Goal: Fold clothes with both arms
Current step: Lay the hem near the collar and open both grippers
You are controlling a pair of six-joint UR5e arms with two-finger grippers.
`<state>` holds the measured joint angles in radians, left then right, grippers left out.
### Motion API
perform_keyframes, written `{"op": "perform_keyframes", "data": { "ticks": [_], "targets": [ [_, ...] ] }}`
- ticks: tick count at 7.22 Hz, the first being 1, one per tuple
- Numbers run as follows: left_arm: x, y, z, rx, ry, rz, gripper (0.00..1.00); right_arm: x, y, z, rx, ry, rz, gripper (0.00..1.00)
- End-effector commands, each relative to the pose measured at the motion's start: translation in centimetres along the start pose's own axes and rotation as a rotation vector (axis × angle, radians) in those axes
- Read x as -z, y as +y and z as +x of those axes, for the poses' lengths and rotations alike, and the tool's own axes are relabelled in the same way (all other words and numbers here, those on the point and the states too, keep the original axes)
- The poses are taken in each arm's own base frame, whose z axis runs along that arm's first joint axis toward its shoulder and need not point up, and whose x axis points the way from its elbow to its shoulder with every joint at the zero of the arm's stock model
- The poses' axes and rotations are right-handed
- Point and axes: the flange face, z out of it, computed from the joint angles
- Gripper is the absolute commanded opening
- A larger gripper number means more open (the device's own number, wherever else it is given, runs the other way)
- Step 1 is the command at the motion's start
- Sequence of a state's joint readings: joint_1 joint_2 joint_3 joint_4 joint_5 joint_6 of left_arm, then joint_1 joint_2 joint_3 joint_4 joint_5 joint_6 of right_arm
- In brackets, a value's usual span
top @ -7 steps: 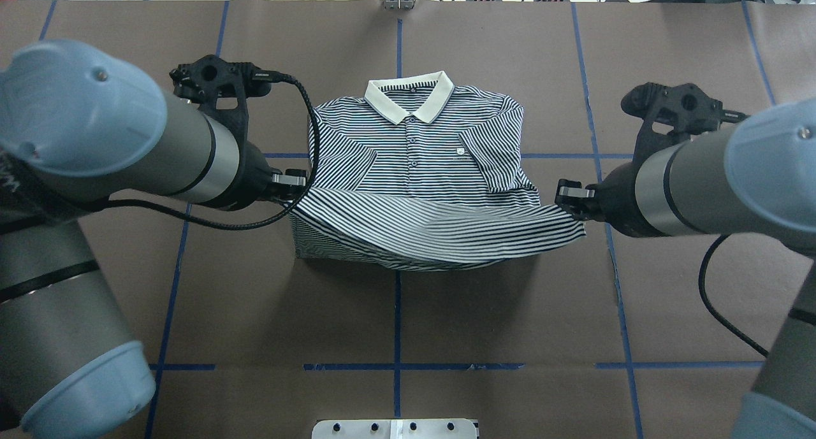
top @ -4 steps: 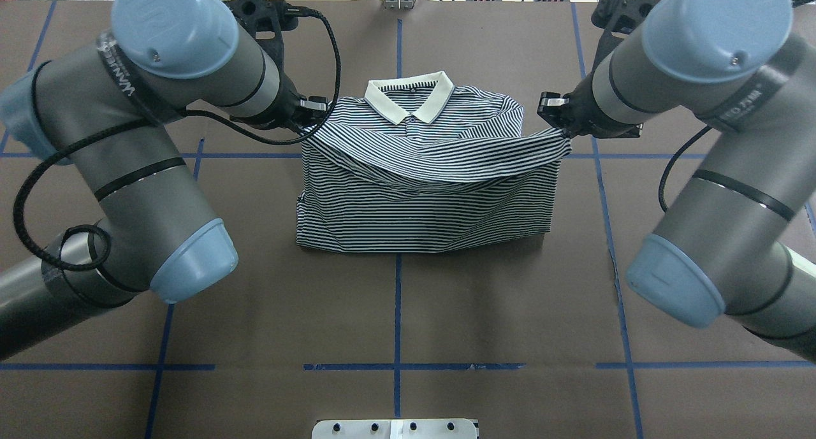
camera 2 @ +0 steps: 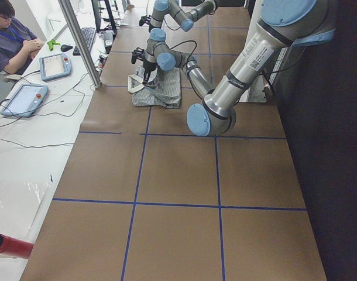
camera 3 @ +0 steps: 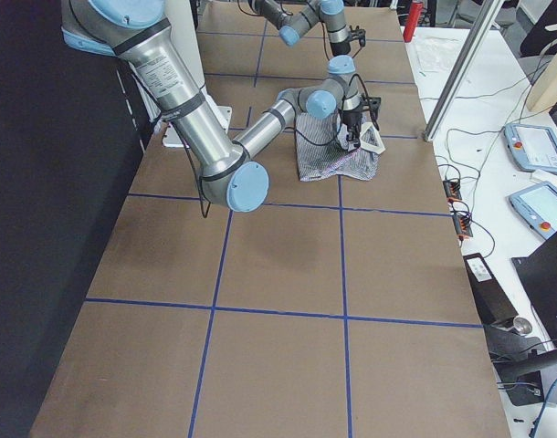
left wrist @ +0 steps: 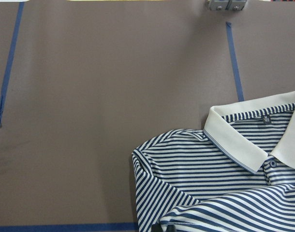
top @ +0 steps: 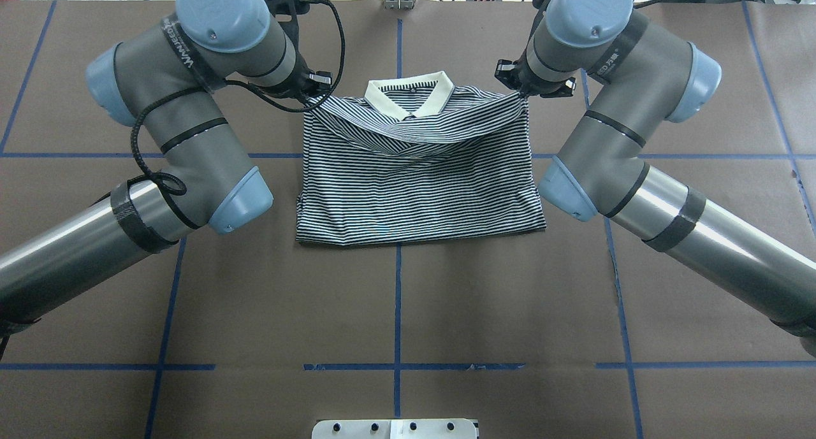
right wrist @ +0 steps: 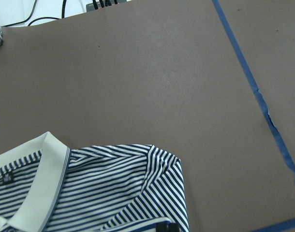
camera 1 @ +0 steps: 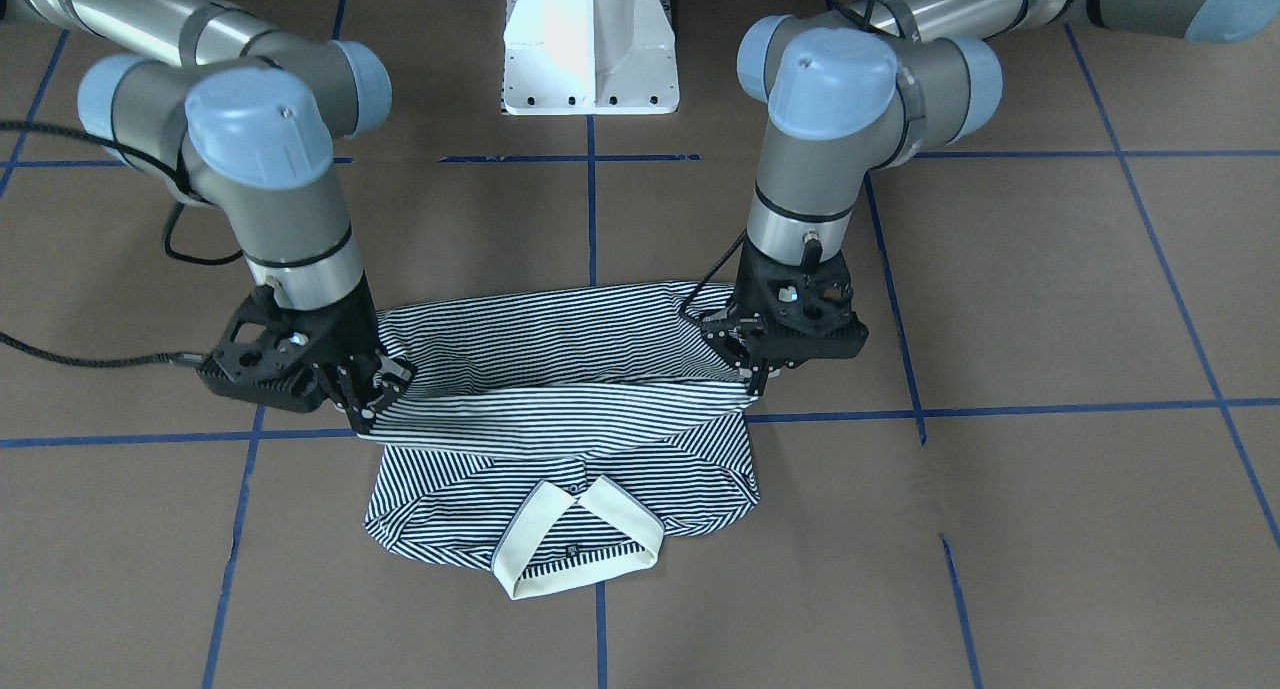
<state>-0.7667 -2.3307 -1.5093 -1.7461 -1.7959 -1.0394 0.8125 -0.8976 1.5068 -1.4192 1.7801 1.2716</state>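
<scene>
Left tool (top: 313, 93): clamped on the hem of the polo shirt (top: 414, 190), 10 o'clock corner.
Right tool (top: 521, 90): clamped on the hem, 2 o'clock corner.

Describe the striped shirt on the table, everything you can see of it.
The shirt is a soft knit polo with thin navy-and-white stripes and a cream collar. It lies on the brown table, collar at the far side, doubled over so its lower half covers the front. The folded-over edge sags slack close to the collar, pinched at one corner by the left tool and at the other by the right tool. The near fold lies flat on the table.
</scene>
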Motion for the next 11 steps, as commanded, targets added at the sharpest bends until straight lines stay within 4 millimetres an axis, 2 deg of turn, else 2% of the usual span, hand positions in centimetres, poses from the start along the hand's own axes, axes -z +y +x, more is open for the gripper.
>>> {"op": "perform_keyframes", "data": {
  "ticks": [1,2,6,7,8,9,10,11],
  "targets": [
    [-6.4,-0.8,-1.9,0.000,-0.015,0.007,0.00,-5.6,-1.7,-0.3,-0.003,0.021,0.033,0.00],
    [-7.5,-0.9,-2.6,0.004,-0.046,0.017,0.00,-6.3,-1.6,0.1,0.002,0.034,0.028,0.00],
    [-8.0,-0.6,-2.8,0.001,-0.052,0.009,0.00,-7.5,-1.4,1.1,0.001,0.059,0.020,0.00],
    [-8.0,-0.5,-2.8,0.000,-0.050,0.009,0.07,-7.7,-1.4,1.2,0.000,0.064,0.020,0.45],
    [-8.0,-0.5,-3.1,-0.070,-0.042,0.016,0.99,-7.9,-1.1,0.9,0.027,0.077,0.055,0.99],
    [-7.8,0.1,-4.0,-0.114,0.001,0.036,1.00,-7.3,-1.7,0.8,0.089,0.071,0.065,1.00],
    [-6.8,1.0,-4.7,-0.123,0.028,0.047,1.00,-6.3,-3.3,1.5,0.156,0.056,0.049,1.00],
    [-4.7,2.7,-4.8,-0.139,0.067,0.058,1.00,-5.7,-4.3,2.2,0.196,0.037,0.016,1.00]
  ]
}}
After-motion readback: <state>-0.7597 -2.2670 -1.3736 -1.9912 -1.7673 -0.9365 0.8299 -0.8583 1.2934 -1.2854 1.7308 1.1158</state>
